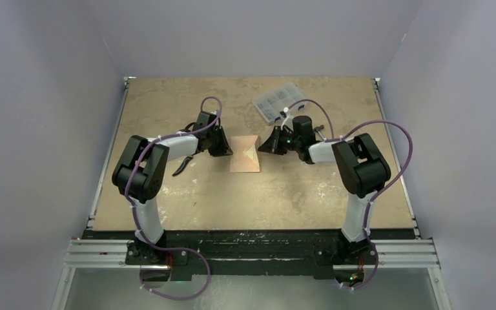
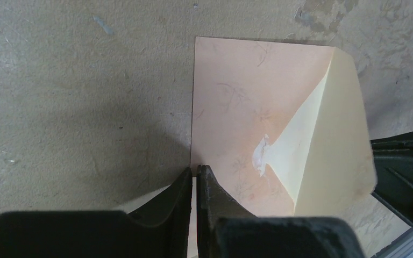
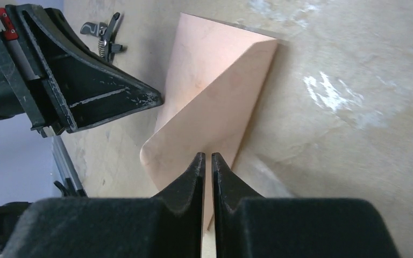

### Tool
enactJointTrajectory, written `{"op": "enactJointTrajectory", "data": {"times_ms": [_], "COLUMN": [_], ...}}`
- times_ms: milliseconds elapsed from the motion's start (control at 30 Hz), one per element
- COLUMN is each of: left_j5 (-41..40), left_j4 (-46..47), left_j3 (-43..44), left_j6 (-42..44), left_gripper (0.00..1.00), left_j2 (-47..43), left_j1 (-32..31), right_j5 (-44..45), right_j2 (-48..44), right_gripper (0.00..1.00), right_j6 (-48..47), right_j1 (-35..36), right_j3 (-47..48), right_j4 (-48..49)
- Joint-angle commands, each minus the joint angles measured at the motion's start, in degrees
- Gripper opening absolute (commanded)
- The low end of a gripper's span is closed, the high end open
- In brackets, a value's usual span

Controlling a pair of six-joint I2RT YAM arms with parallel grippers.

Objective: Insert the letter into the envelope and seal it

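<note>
The salmon-tan envelope [image 1: 245, 155] lies flat mid-table. Its triangular flap [image 2: 328, 145] stands up and leans over the body, showing its cream inner face; a white glue smear is on the salmon body. The right wrist view shows the flap's salmon outer face [image 3: 215, 107]. No separate letter sheet shows. My left gripper [image 1: 227, 152] is shut, its tips [image 2: 195, 171] down at the envelope's left edge. My right gripper [image 1: 263, 147] is shut, its tips [image 3: 207, 156] against the raised flap's outer face at the envelope's right side.
A clear plastic compartment box [image 1: 278, 101] sits at the back right of the table. A small black clip-like tool [image 1: 182, 168] lies by the left arm, and also shows in the right wrist view [image 3: 103, 32]. Grey walls enclose the table.
</note>
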Motion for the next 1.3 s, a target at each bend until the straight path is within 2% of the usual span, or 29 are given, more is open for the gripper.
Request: {"op": "enactJointTrajectory", "data": {"times_ms": [0, 200, 667, 1033, 1267], "left_j5": [-2.93, -1.59, -0.03, 1.4, 6.92], "left_j4": [-2.74, -2.02, -1.22, -1.56, -2.18], "left_j3": [-0.18, -0.37, -0.36, 2.04, 6.34], "left_j6": [0.67, 0.47, 0.33, -0.07, 1.08], "left_gripper": [0.07, 0.06, 0.05, 0.05, 0.06], "left_j2": [2.4, 2.77, 3.11, 2.12, 0.76], "left_j1": [-0.3, -0.3, -0.3, 0.06, 3.06], "right_j5": [3.05, 13.09, 24.4, 50.88, 58.0], "right_j2": [-0.02, 2.24, 5.03, 7.82, 12.57], "right_gripper": [0.1, 0.11, 0.1, 0.13, 0.11], "right_j6": [-4.2, -7.08, -10.56, -18.8, -22.35], "right_j1": [3.2, 6.97, 11.55, 21.56, 25.49], "right_j3": [5.08, 9.35, 10.33, 12.49, 14.92], "right_j4": [-2.27, -8.36, -11.67, -21.86, -28.79]}}
